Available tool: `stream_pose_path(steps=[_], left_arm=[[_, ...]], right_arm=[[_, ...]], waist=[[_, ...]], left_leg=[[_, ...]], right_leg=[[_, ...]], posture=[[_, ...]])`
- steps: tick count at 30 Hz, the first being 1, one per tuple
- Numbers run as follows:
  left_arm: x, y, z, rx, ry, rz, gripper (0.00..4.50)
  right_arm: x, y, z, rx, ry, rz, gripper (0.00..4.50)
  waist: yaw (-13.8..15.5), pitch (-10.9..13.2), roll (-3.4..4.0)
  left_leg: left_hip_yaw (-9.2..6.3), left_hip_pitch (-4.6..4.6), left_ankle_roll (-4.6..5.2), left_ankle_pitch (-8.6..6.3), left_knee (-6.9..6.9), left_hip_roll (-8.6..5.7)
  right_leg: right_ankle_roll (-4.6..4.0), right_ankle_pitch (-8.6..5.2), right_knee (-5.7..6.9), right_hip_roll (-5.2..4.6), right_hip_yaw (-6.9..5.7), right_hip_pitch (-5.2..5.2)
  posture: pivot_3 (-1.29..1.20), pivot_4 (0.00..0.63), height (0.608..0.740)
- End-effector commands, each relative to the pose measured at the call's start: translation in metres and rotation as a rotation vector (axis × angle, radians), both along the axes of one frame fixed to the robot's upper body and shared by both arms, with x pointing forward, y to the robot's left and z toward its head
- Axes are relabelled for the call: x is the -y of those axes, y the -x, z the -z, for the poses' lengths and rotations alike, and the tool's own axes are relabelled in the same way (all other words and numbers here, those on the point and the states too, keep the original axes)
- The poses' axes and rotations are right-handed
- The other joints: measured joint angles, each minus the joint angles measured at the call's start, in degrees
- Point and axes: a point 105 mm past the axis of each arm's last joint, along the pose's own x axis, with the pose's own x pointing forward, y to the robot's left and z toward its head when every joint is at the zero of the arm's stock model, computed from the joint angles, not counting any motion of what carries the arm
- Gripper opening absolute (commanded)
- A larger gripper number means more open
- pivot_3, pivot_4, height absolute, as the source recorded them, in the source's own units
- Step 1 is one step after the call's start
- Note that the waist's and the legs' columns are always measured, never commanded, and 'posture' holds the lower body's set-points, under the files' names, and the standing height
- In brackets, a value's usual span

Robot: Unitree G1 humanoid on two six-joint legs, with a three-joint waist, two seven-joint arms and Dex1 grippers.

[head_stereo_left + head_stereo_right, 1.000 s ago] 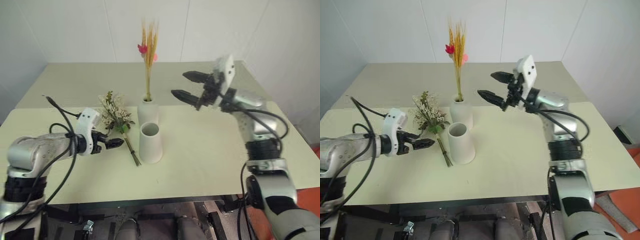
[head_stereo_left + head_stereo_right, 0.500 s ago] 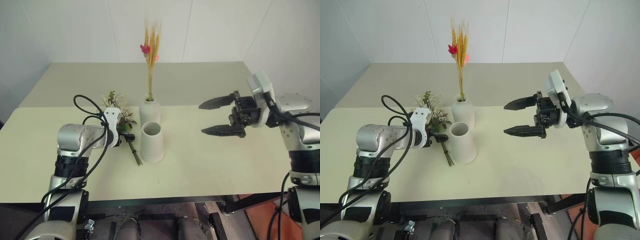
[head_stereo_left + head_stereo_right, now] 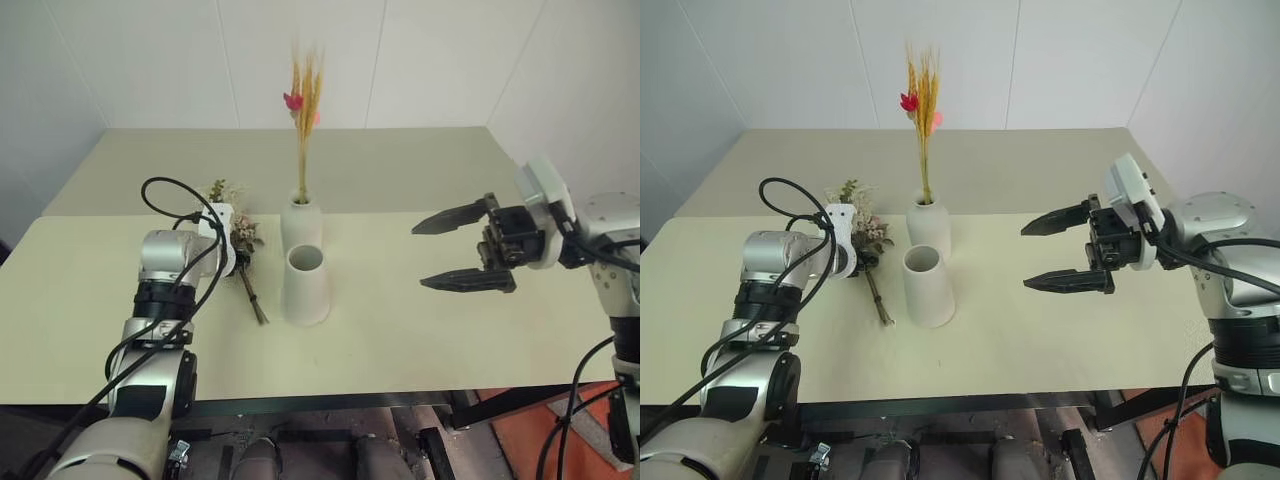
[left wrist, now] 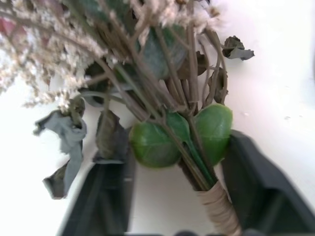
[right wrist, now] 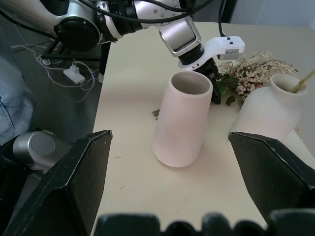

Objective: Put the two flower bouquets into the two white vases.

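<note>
Left wrist view is showing the left gripper (image 4: 172, 196) straddling the cream bouquet (image 4: 162, 98) stem — jaws partly open, not gripping — right gripper (image 3: 1065, 250) gaping empty.

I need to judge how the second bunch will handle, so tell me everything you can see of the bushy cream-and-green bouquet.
The bushy bouquet lies flat on the table, left of the cone vase. It has cream-white sprigs, round green leaves, some dark wilted leaves, and thin brown stems bound with tan wrapping near the base. The left hand straddles the bound stems, one black finger on each side; whether they press the stems yet is unclear.
</note>
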Motion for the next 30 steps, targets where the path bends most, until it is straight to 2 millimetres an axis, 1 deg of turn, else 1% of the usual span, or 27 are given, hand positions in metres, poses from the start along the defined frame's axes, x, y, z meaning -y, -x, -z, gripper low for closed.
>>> stream_pose_path(steps=[1, 4, 5, 7, 9, 10, 11, 14, 17, 18, 19, 21, 23, 26, 28, 30], left_arm=[[-0.008, -0.001, -0.007, 0.026, -0.008, -0.016, 1.17], [-0.017, 0.001, -0.011, 0.049, -0.033, -0.028, 0.34], [-0.021, 0.002, -0.016, 0.071, -0.041, -0.034, 0.2], [-0.027, 0.004, -0.023, 0.111, -0.049, -0.041, 0.18], [-0.036, 0.005, -0.041, 0.221, -0.031, -0.037, 0.18], [-0.038, 0.006, -0.052, 0.283, -0.01, -0.019, 0.18], [-0.039, 0.008, -0.059, 0.322, 0.003, -0.004, 0.18], [-0.033, 0.024, -0.103, 0.569, 0.085, 0.154, 0.18], [-0.029, 0.038, -0.127, 0.703, 0.13, 0.254, 0.18], [-0.025, 0.044, -0.139, 0.753, 0.164, 0.304, 0.18], [-0.019, 0.053, -0.157, 0.838, 0.231, 0.367, 0.18], [-0.008, 0.069, -0.186, 0.945, 0.367, 0.487, 0.18], [0.006, 0.085, -0.206, 1.011, 0.483, 0.623, 0.18], [0.033, 0.103, -0.221, 1.063, 0.598, 0.843, 0.18], [0.05, 0.108, -0.226, 1.077, 0.659, 0.959, 0.18], [0.066, 0.109, -0.231, 1.077, 0.733, 1.045, 0.18]], right_arm=[[0.0, 0.008, -0.008, 0.031, -0.008, -0.016, 4.5], [0.0, 0.009, -0.005, 0.024, -0.006, -0.014, 4.5], [0.001, 0.009, -0.004, 0.021, -0.007, -0.012, 4.5], [0.001, 0.009, -0.004, 0.018, -0.01, -0.008, 4.5], [0.002, 0.008, -0.003, 0.013, -0.017, 0.003, 4.5], [0.003, 0.008, -0.003, 0.01, -0.021, 0.008, 4.5], [0.003, 0.008, -0.002, 0.007, -0.024, 0.012, 4.5], [0.005, 0.008, 0.002, 0.0, -0.02, 0.026, 4.5], [0.007, 0.008, 0.004, -0.004, -0.022, 0.04, 4.5], [0.009, 0.008, 0.004, -0.006, -0.025, 0.049, 4.5], [0.01, 0.007, 0.005, -0.009, -0.028, 0.058, 4.5], [0.012, 0.007, 0.006, -0.012, -0.034, 0.072, 4.5], [0.012, 0.007, 0.007, -0.014, -0.038, 0.079, 4.5], [0.01, 0.007, 0.009, -0.008, -0.04, 0.087, 4.5], [0.01, 0.007, 0.008, -0.006, -0.048, 0.093, 4.5], [0.009, 0.008, 0.009, -0.004, -0.053, 0.099, 4.5]], waist=[[0.0, 0.0, 0.0], [0.0, 0.0, 0.0], [-0.1, 0.0, 0.0], [-0.2, 0.0, 0.0], [-0.2, 0.0, 0.0], [-0.2, 0.0, 0.0], [-0.2, 0.0, -0.01], [-0.1, 0.0, -0.01], [0.1, 0.0, -0.01], [0.3, 0.0, -0.01], [0.4, 0.0, -0.01], [0.5, 0.0, -0.01], [0.5, 0.0, -0.02], [0.5, 0.0, -0.02], [0.5, 0.0, -0.02], [0.6, 0.0, -0.02]], left_leg=[[0.0, 0.0, 0.0, 0.0, 0.0, 0.0], [0.0, -0.02, 0.0, 0.0, 0.0, -0.02], [0.0, -0.03, 0.0, 0.0, 0.0, -0.02], [0.0, -0.02, 0.0, 0.0, -0.01, -0.01], [-0.01, -0.02, 0.0, 0.0, -0.03, 0.0], [-0.01, -0.03, 0.0, 0.0, -0.03, 0.0], [0.0, -0.03, 0.0, 0.0, -0.03, 0.0], [0.0, -0.06, 0.0, 0.0, -0.03, 0.01], [0.03, -0.07, -0.01, 0.0, -0.02, 0.0], [0.02, -0.06, 0.0, 0.0, -0.01, 0.0], [0.02, -0.06, 0.0, 0.0, 0.01, 0.0], [0.02, -0.08, 0.0, 0.0, 0.05, 0.0], [0.02, -0.1, 0.0, 0.0, 0.08, 0.0], [0.02, -0.1, 0.0, 0.0, 0.08, 0.01], [0.03, -0.09, 0.0, 0.0, 0.08, 0.0], [0.02, -0.07, 0.01, 0.0, 0.1, 0.0]], right_leg=[[0.01, 0.0, 0.0, 0.0, 0.0, 0.0], [0.02, -0.01, 0.0, -0.02, 0.0, -0.01], [0.02, -0.01, 0.0, -0.02, 0.0, -0.01], [0.02, -0.01, 0.0, -0.01, 0.0, -0.02], [0.02, -0.01, 0.01, -0.01, 0.0, -0.04], [0.01, -0.01, 0.01, -0.01, 0.0, -0.05], [0.01, -0.01, 0.01, -0.01, 0.0, -0.05], [-0.03, 0.02, 0.0, -0.02, 0.0, -0.06], [-0.21, 0.12, -0.03, -0.06, 0.0, -0.06], [-0.19, 0.11, -0.03, -0.06, -0.02, -0.01], [-0.1, 0.05, -0.04, -0.06, -0.04, 0.0], [0.01, 0.0, -0.05, -0.07, -0.04, 0.01], [0.01, 0.0, -0.04, -0.07, -0.05, 0.01], [0.03, -0.01, -0.06, -0.06, -0.05, 0.02], [0.04, -0.02, -0.06, -0.07, -0.04, 0.04], [0.05, -0.02, -0.04, -0.06, -0.05, 0.07]], posture=[[0.0, 0.15, 0.74], [0.0, 0.15, 0.74], [0.0, 0.15, 0.74], [0.0, 0.15, 0.74], [0.0, 0.15, 0.74], [0.0, 0.15, 0.74], [0.0, 0.15, 0.74], [0.0, 0.15, 0.74], [0.0, 0.15, 0.74], [0.0, 0.15, 0.74], [0.0, 0.15, 0.74], [0.0, 0.15, 0.74], [0.0, 0.15, 0.74], [0.0, 0.15, 0.74], [0.0, 0.15, 0.74], [0.0, 0.15, 0.74]])
